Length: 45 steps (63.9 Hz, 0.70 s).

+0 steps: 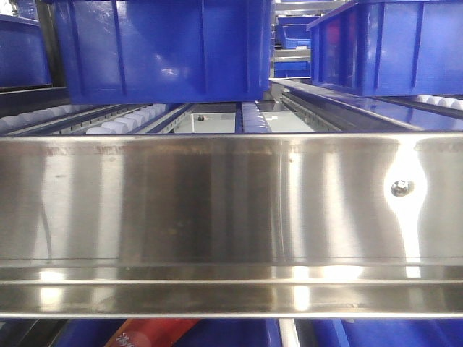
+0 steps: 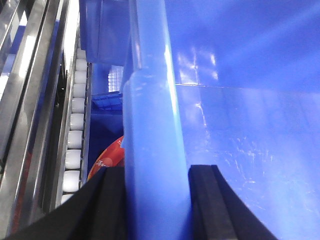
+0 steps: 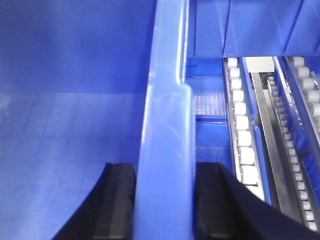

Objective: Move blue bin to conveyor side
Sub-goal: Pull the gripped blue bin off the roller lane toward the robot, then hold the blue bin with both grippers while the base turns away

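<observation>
left gripper clamped on the thick folded-over rim of the large rectangular bright-blue glossy plastic bin, black pads one on each face of the wall, narrow gap filled by the rim. right gripper has the same grip on the opposite rim, one pad inside the bin and one outside. front view: bin sits upper left of centre, over the tracks of small white plastic rollers; can't tell if its base touches them. second blue plastic bin to its right, apart from it. shiny steel rail with one screw spans the foreground below both. rollers run beside the bin's outer wall in both wrist views. red-orange item lower down by the left rim, too blurred to identify.
</observation>
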Available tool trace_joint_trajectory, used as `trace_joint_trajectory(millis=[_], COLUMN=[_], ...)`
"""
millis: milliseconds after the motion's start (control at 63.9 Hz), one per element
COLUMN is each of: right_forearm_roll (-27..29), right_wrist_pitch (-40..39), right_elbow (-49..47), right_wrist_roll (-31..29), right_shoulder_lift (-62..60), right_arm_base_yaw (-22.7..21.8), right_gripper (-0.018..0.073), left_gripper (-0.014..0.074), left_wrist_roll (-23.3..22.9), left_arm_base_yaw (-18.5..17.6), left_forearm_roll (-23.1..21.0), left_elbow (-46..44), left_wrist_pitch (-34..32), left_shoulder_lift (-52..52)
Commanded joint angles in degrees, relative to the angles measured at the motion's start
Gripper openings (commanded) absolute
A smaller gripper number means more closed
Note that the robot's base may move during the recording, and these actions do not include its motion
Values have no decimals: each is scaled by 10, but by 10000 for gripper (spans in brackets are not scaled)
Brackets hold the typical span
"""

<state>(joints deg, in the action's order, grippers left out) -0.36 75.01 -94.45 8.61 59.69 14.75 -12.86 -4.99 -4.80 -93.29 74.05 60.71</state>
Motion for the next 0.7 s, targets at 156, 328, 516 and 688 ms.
trace_joint_trajectory(millis=[156, 328, 516, 688], right_forearm_roll=[-38, -38, -38, -38], right_wrist_pitch=[-50, -50, -50, -50], right_elbow=[-8, -8, -8, -8], right_wrist_roll=[-10, -10, -10, -10], right_shoulder_lift=[-11, -11, -11, -11], right_arm_base_yaw=[-3, -3, -3, -3], right_gripper=[-80, -80, -80, -80], left_gripper=[-18, -18, -18, -18], left_wrist_roll=[6, 6, 6, 6], left_arm_base_yaw=[0, 0, 0, 0], left_forearm_roll=[24, 24, 24, 24], left_elbow=[-7, -7, -7, -7], left_wrist_pitch=[-49, -49, -49, -49], left_shoulder_lift=[-10, -10, -10, -10])
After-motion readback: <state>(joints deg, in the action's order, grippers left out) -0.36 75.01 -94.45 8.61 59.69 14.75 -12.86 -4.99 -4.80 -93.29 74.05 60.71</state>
